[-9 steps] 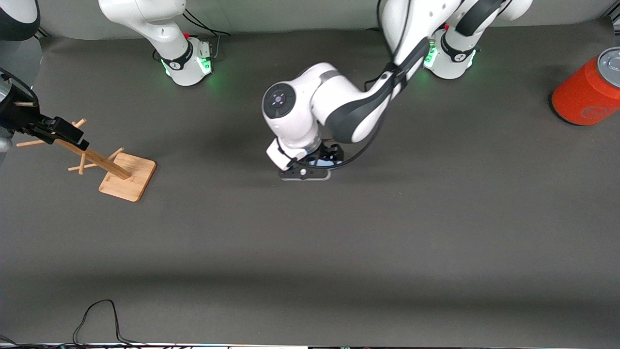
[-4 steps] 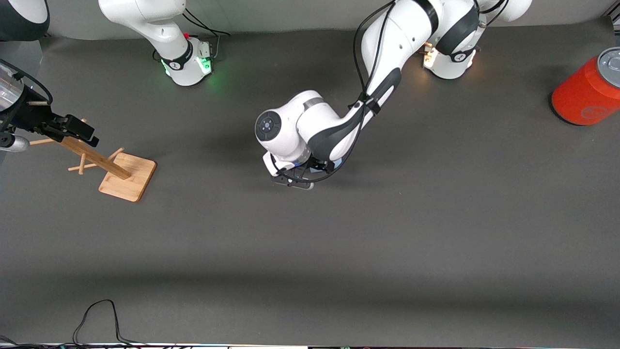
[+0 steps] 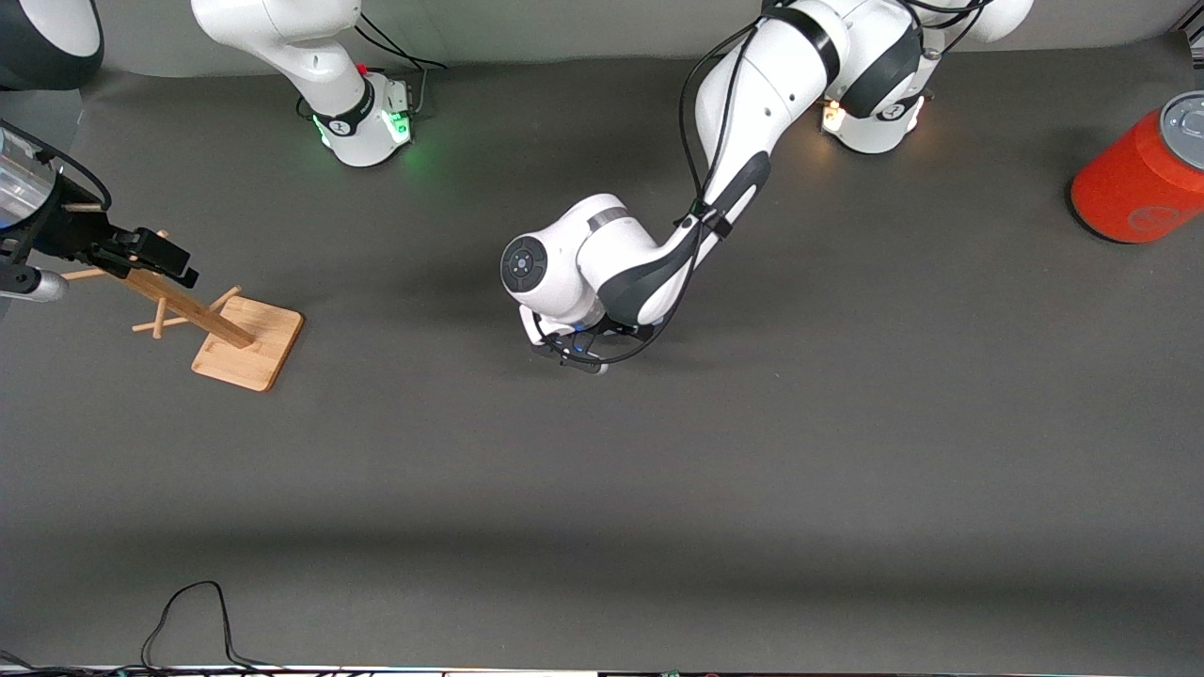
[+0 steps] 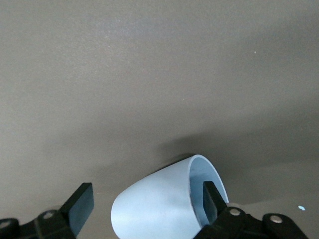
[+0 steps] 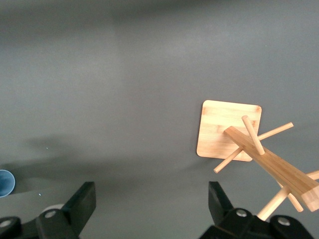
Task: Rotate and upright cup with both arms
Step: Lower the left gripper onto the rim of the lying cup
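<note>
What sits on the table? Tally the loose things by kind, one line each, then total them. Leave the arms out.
cup, pale blue: 1
can, orange-red with grey top: 1
wooden peg rack: 1
Total: 3

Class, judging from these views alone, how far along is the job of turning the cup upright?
Done: the left gripper has reached the cup, which lies on its side on the table. In hand: its open fingers straddle the cup, one finger inside the rim, the other clear of the wall; no grip yet. Left: closing, rotating, and standing it upright. The right gripper waits open above the wooden rack.
</note>
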Tool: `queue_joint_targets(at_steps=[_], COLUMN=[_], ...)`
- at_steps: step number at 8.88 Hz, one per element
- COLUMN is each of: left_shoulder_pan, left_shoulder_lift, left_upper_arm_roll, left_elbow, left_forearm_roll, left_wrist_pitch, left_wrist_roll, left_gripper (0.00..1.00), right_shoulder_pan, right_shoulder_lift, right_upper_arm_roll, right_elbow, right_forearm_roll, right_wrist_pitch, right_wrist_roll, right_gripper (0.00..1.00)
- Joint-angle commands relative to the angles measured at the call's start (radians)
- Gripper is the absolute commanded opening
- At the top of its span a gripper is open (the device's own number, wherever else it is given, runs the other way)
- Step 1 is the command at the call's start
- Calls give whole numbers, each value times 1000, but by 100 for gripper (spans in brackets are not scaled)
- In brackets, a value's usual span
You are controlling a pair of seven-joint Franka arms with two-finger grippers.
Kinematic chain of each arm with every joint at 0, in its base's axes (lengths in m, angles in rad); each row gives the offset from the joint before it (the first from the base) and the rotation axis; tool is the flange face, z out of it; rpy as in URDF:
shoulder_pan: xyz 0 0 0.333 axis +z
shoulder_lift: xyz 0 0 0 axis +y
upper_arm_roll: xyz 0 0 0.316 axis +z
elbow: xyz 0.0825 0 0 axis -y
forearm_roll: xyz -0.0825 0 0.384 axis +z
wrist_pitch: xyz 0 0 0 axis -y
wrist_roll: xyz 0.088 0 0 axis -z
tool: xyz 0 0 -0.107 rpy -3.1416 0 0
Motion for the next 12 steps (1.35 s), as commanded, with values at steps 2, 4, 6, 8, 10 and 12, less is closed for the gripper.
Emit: queue_joint_targets(at_steps=[2,4,6,8,10,12], left_shoulder_pan=[-20,-20,-19,-5,76,186], left_shoulder_lift=[16,15,10,-16,-109,-260], left_upper_arm_roll=[14,13,12,6,3,12], left_elbow=[9,9,14,43,85,41], left_forearm_roll=[64,65,59,29,-22,-100], left_wrist_pitch=[-55,-72,-72,-104,-122,-92], left_wrist_roll=[128,170,170,167,154,154], left_gripper=[1,0,0,0,0,0], right_shoulder_pan=[5,8,8,7,7,7], right_shoulder_lift=[-2,-2,-2,-6,-7,-8], right_upper_arm_roll=[-3,-3,-3,-3,-6,-6], right_elbow=[-4,-4,-4,-4,-6,-4], right_forearm_roll=[-14,-14,-14,-14,-14,-14], right_wrist_pitch=[7,7,7,2,2,2], right_wrist_roll=[-15,-14,-14,-14,-14,-14], right_gripper=[100,100,100,100,100,100])
